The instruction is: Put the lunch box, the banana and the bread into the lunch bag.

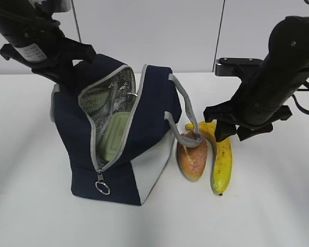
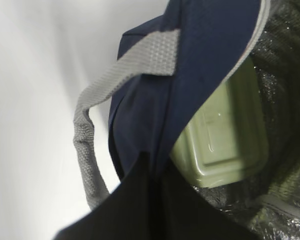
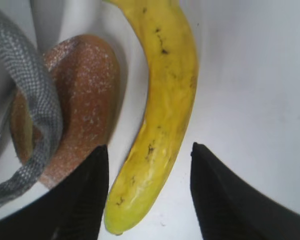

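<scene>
1. Nearest me on the white tabletop (image 1: 36, 206), the lunch bag (image 1: 144, 103) stands unzipped, its zipper ring hanging at the front corner. The lunch box (image 1: 115, 135) already sits inside against the foil lining, green lid facing the opening.
2. Just right of the bag lie the bread (image 1: 191, 157) and the banana (image 1: 221, 159), side by side, a narrow strip of tabletop showing between them. One grey handle droops over the bread.
3. Above the banana hangs the right end effector (image 1: 232, 131), fingers spread. In the right wrist view they straddle the fruit near one tip. The banana's long axis runs roughly toward and away from me, so I judge the fingers would close across its width. This arm is clearly the nearer one.
4. Farther back, the left end effector (image 1: 67, 77) is at the bag's rear edge; I cannot tell whether it is gripping the fabric.
5. A white label on the left arm is unreadable; I see no brands.
</scene>
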Tool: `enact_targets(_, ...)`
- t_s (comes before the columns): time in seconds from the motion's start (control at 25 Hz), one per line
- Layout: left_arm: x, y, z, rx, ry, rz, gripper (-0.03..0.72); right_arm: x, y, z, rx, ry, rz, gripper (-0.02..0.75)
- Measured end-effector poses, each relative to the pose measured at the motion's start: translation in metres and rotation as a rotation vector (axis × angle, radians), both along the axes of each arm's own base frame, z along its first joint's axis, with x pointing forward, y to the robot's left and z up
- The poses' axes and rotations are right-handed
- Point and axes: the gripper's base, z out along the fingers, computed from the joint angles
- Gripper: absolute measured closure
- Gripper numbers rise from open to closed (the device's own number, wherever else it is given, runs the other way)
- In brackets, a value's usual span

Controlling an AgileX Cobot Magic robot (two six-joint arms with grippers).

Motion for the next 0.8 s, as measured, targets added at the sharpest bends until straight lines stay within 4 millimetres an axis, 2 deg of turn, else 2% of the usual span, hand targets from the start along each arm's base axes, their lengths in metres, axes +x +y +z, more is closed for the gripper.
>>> enact_targets(0.2, 0.0, 0.001, 0.0, 0.009, 0.006, 0.005, 0.691, 0.009, -0.001, -0.011, -0.029, -0.027, -0.011, 0.347)
enact_targets(0.8, -0.001, 0.001, -0.001, 0.012, 0.012, 0.004, 0.691, 0.045, 0.007, -0.057, -0.081, 0.054, -0.016, 0.318)
